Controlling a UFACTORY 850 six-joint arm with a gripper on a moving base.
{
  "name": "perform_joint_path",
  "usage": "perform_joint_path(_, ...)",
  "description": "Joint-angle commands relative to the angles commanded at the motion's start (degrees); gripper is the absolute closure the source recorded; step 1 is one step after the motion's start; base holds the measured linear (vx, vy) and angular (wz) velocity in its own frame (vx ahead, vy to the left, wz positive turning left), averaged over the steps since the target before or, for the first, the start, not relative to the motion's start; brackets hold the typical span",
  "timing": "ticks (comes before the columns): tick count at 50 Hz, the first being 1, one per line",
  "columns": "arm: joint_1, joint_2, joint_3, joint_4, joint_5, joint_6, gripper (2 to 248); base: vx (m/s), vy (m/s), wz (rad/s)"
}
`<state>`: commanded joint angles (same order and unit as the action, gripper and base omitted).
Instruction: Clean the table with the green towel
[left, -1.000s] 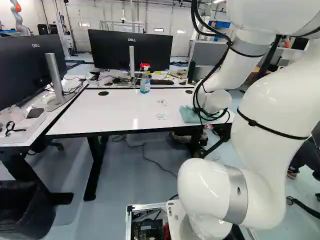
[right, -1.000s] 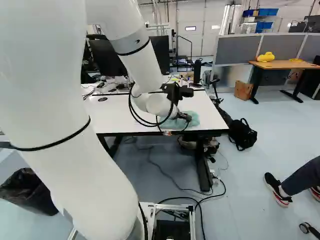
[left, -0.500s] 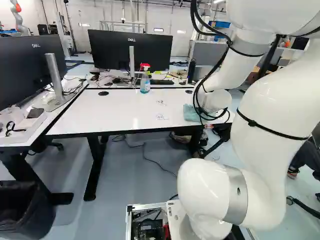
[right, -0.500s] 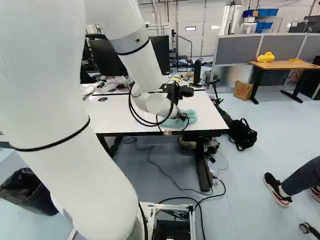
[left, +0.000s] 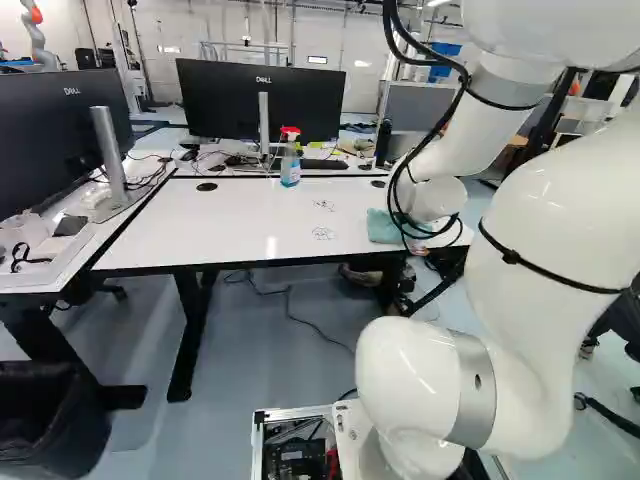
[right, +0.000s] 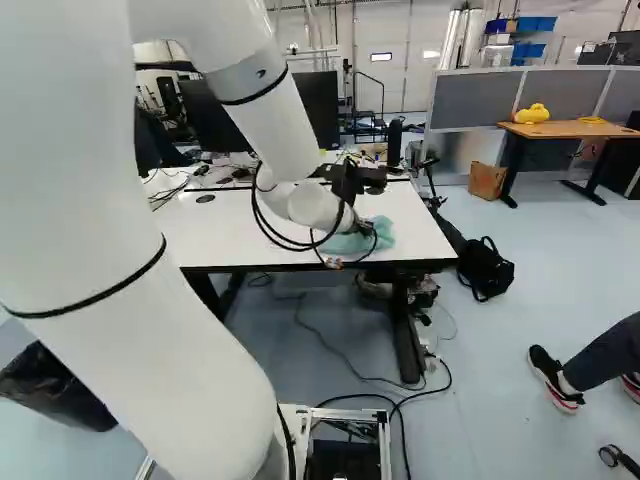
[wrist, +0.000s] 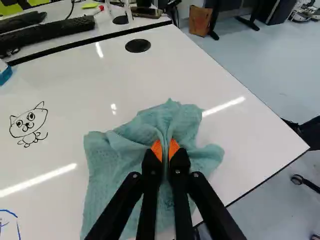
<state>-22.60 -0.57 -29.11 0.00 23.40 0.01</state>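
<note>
The gripper (wrist: 165, 150) is pinching a raised fold of the green towel (wrist: 112, 162) between its two orange pads, while the rest of the cloth is spreading beneath and around them. The towel is lying on the white table (left: 240, 220), right of centre in the left base view. The cat drawing (wrist: 29, 125) and the blue-line drawing (wrist: 7, 222) are waiting to the towel's left in that view. The step in hand is probably readying the wipe: good work is keeping the pinch firm, pressing lightly so that cloth rather than fingertips is rubbing, and sweeping towards the marks in overlapping strokes. Too little pressure is risking leftover ink; too much is risking bunching or scraping.
</note>
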Motion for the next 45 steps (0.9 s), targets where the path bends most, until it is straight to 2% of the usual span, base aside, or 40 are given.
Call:
perform_joint_path(37, 0.00, 6.62, 1.04, 0.00, 0.00, 0.00, 215, 0.000, 0.000, 0.000)
perform_joint_path(45, 0.20, 6.54, 0.97, 0.00, 0.00, 0.00, 215, 0.000, 0.000, 0.000)
